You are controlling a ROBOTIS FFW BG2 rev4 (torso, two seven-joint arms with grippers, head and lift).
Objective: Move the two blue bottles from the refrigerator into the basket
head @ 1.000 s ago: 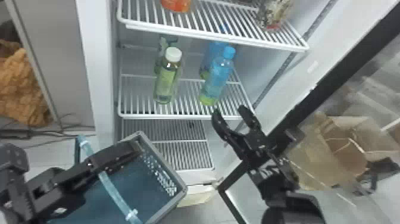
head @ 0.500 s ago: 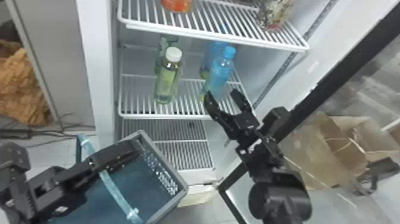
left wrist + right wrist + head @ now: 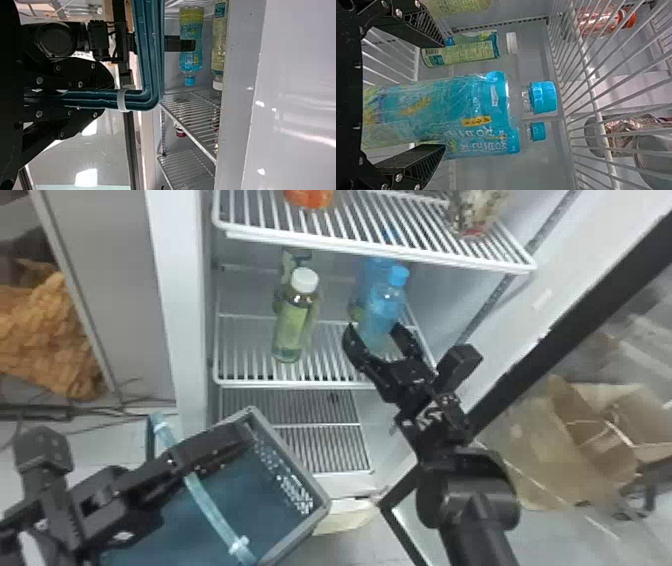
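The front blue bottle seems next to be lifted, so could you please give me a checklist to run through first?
1. Right gripper open: ok.
2. Front blue bottle between its fingers: ok.
3. That bottle upright on the shelf: ok.
4. Left gripper holding the basket by its rim: ok.
5. Lower finger clear of the rear blue bottle in the right wrist view: cannot tell.
6. Bottle gripped for lifting: not ok.

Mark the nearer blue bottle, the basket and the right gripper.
Nearer blue bottle [image 3: 443,105]: right wrist view, label.
Basket [image 3: 295,468]: head view, rim.
Right gripper [image 3: 374,326]: head view, midway between fingertips.
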